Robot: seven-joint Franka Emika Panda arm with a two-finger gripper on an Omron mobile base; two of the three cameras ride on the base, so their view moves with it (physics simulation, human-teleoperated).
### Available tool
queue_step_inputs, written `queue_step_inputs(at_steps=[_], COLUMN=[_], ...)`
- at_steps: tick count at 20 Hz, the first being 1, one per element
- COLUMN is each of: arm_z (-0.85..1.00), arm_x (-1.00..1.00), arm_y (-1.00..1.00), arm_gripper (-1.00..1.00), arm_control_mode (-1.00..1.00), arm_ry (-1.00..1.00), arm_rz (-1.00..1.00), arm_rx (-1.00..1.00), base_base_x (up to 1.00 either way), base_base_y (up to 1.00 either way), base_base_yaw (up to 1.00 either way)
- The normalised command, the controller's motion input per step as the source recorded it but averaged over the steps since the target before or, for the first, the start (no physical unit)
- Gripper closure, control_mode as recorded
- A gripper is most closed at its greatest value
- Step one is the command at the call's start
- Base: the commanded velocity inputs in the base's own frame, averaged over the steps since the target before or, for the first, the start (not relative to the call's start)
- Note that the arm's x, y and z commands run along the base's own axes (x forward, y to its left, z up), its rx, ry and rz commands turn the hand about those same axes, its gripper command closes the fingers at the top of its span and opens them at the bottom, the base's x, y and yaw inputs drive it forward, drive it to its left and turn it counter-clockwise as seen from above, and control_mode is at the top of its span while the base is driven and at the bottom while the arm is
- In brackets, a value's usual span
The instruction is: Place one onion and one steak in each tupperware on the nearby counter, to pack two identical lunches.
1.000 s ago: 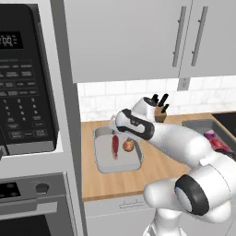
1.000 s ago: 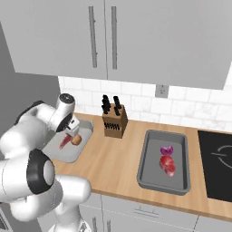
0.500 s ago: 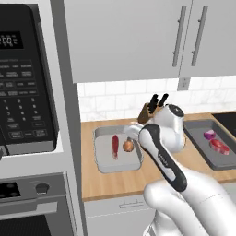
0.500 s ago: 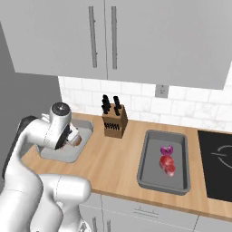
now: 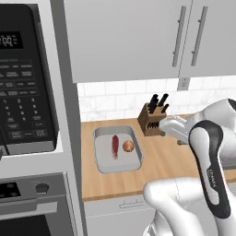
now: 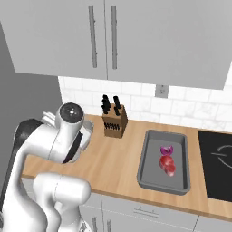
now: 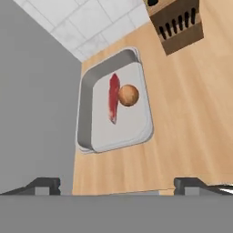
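a: where does the packing stand?

b: largest first: the counter (image 5: 166, 161) carries both containers. the left tupperware (image 5: 103, 161) holds a steak (image 5: 115, 146) and an onion (image 5: 128, 146) lying just beside each other, so that lunch looks packed. the right tupperware (image 6: 151, 170) holds a red steak (image 6: 168, 165) and a purple onion (image 6: 166, 150) too.

a: so what is left?

b: as far as i can judge, nothing more to place. my gripper (image 7: 117, 186) is empty with its jaws spread wide, hanging above the counter near the knife block (image 5: 151, 119).
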Motion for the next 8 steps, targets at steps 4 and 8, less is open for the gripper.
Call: queue_step_inputs(at_steps=[4, 8], arm_z=[0.44, -0.02], arm_x=[-0.95, -1.00], arm_y=[-0.30, -0.49], arm_gripper=[-1.00, -1.00], arm_control_mode=[-1.00, -1.00], arm_ry=[-0.10, -0.03], arm_rz=[0.00, -0.03], arm_rx=[0.01, 0.00], base_base_x=[0.00, 0.00], base_base_y=[0.00, 0.00], base_base_yaw=[0.00, 0.00])
